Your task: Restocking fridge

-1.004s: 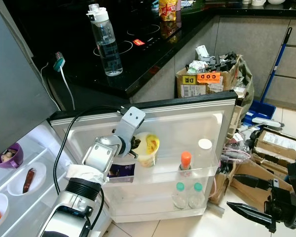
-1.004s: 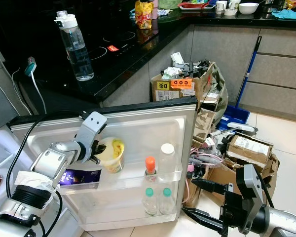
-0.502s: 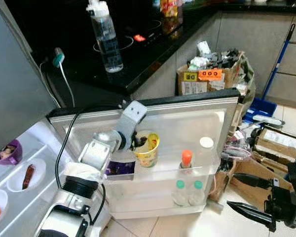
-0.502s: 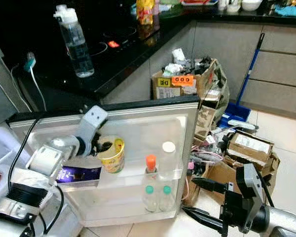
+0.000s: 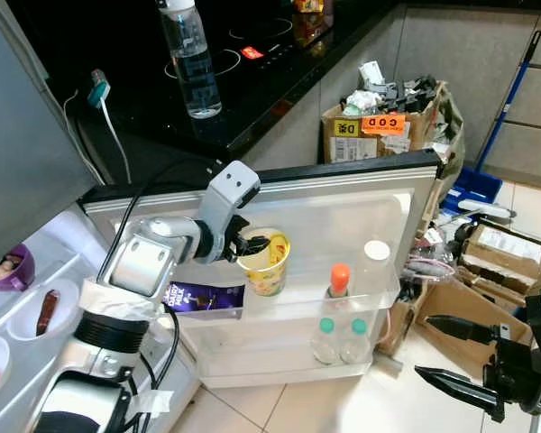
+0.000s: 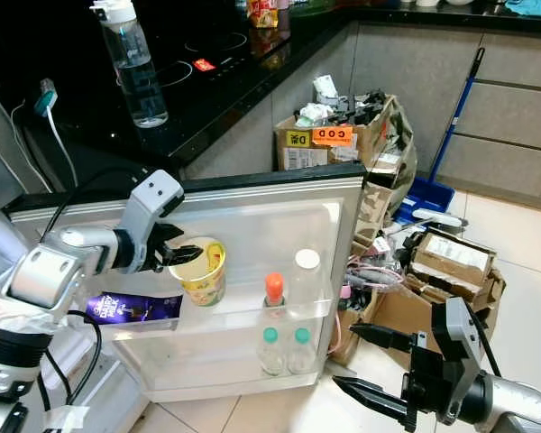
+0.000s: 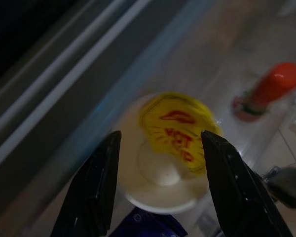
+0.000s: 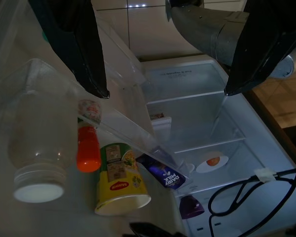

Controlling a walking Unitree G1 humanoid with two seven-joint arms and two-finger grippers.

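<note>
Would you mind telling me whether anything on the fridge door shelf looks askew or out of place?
The yellow noodle cup stands slightly tilted on the door shelf, with the open left gripper at its rim. The purple chocolate packet leans on its edge beside it. The orange-capped bottle and white-capped bottle stand upright.

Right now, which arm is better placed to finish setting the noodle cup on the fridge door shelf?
The left. Its hand is open at the rim of the yellow noodle cup, which stands on the upper door shelf. The right hand hangs low over the floor, beyond the door's edge.
</note>
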